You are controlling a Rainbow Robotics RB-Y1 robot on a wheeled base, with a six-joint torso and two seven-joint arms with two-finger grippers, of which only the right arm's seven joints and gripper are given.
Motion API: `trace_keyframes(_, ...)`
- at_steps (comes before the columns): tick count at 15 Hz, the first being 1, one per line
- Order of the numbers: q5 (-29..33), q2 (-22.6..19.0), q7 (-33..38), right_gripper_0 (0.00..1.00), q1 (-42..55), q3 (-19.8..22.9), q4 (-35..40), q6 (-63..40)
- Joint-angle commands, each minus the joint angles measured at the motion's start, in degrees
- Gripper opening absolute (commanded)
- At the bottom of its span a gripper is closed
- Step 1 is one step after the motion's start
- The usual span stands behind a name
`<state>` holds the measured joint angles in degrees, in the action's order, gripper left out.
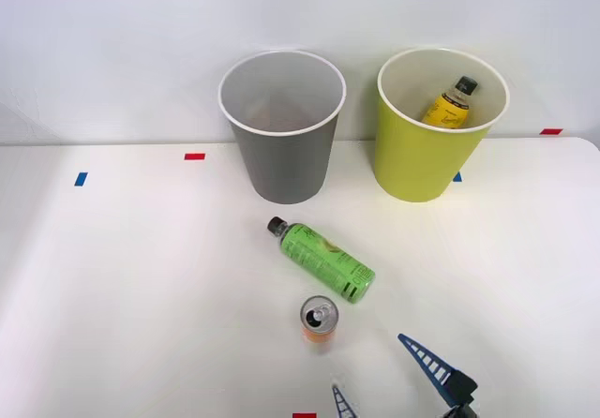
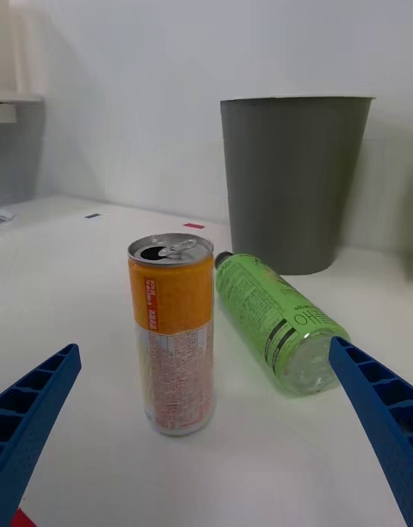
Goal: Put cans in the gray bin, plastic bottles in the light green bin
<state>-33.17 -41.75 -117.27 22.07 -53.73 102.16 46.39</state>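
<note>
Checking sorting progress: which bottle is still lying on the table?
The green-label bottle, on its side near the orange can; the yellow-label bottle is already inside the light green bin.

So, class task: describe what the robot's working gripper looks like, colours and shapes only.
The right gripper has two bright blue fingers, each a tapering wedge with open ribbed, ladder-like cells along it. They join a dark, blackish base at the wrist end.

Orange can (image 1: 319,320) upright beside lying green bottle (image 1: 323,258), before gray bin (image 1: 282,126).
</note>
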Motion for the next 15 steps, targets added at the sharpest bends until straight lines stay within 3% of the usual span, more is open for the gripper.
trace_keyframes(1, -7.2, 1.1, -7.1, 1.00, -4.7, -3.8, -0.6, -0.1)
trace_keyframes(5, -14.9, 3.2, -12.7, 1.00, -11.4, -8.1, -3.1, -0.1)
trace_keyframes(10, -16.3, 7.6, -11.6, 1.00, -18.3, -9.1, -10.3, -0.1)
trace_keyframes(15, -18.3, 8.2, -11.8, 1.00, -21.0, -10.0, -10.3, -0.9)
